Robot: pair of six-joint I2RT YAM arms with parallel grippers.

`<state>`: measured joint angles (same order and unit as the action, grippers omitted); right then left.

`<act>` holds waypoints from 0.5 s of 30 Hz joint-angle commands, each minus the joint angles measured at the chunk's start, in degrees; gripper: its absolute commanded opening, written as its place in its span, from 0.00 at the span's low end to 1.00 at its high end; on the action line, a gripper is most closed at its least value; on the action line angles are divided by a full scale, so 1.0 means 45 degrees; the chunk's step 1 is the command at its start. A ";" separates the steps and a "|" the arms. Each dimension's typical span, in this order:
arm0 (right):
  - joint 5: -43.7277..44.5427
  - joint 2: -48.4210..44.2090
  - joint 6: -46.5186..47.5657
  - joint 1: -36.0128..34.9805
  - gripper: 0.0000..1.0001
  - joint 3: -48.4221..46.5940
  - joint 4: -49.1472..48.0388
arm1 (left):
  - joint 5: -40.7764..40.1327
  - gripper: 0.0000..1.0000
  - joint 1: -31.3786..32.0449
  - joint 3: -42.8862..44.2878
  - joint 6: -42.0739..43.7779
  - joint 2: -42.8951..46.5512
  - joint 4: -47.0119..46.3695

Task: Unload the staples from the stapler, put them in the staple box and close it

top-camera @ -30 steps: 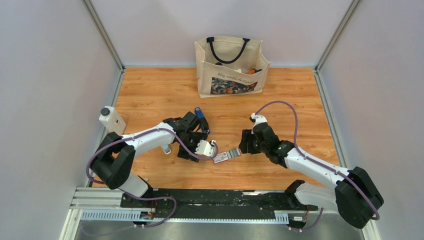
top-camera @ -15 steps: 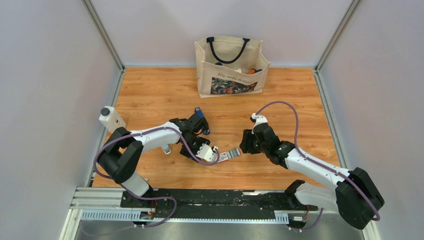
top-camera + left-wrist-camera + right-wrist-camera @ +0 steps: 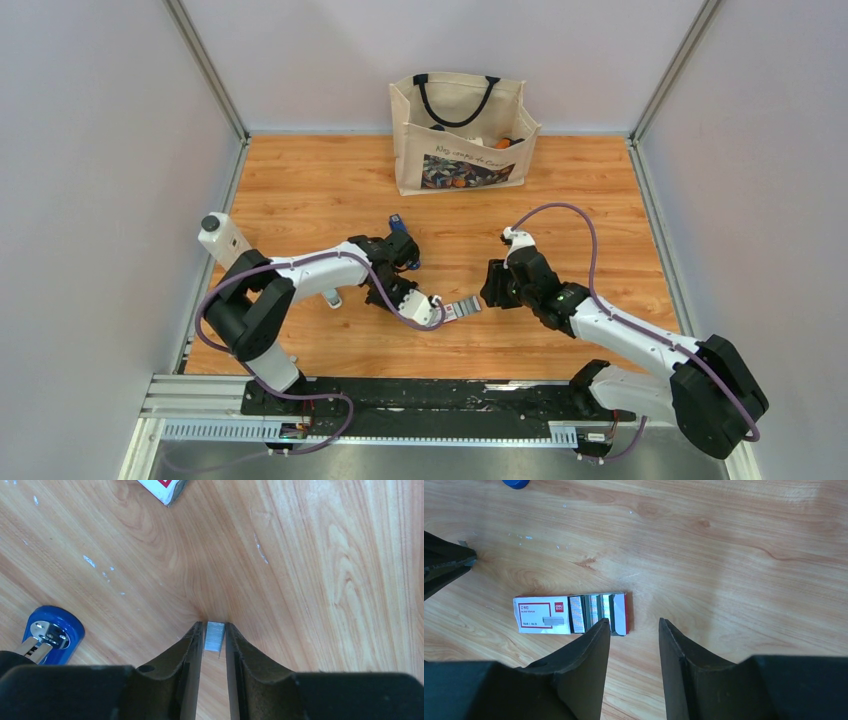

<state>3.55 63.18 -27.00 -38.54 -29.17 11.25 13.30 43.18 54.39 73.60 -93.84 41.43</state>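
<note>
A short silver strip of staples [image 3: 215, 636] lies on the wood right between the fingertips of my left gripper [image 3: 215, 630], whose jaws have closed in on both of its sides. To the left of those fingers rests the blue stapler [image 3: 50, 632], also seen from above [image 3: 400, 226], with a metal part showing at its end. My right gripper [image 3: 634, 622] hovers open over bare wood beside the staple box, holding nothing; from above it sits right of centre [image 3: 492, 285].
A flat white-and-red staple box [image 3: 569, 614] [image 3: 458, 309] lies between the two grippers. A cream tote bag [image 3: 460, 130] stands at the back. At the left edge stands a white bottle with a black cap [image 3: 222, 238]. Grey walls enclose the table.
My left gripper has dipped slightly toward the table, and its wide-open jaws have narrowed onto the staple strip. The right gripper's jaws have narrowed slightly; the arm stayed put.
</note>
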 commanded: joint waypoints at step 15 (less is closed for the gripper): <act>-0.0554 -0.1380 0.0297 0.0050 0.47 -0.0412 -0.0390 | 0.1277 0.08 -0.0180 0.3808 -0.4926 0.0676 0.2256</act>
<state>2.20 61.30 -26.92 -38.54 -29.17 11.25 11.97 43.24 64.88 61.56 -95.04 46.59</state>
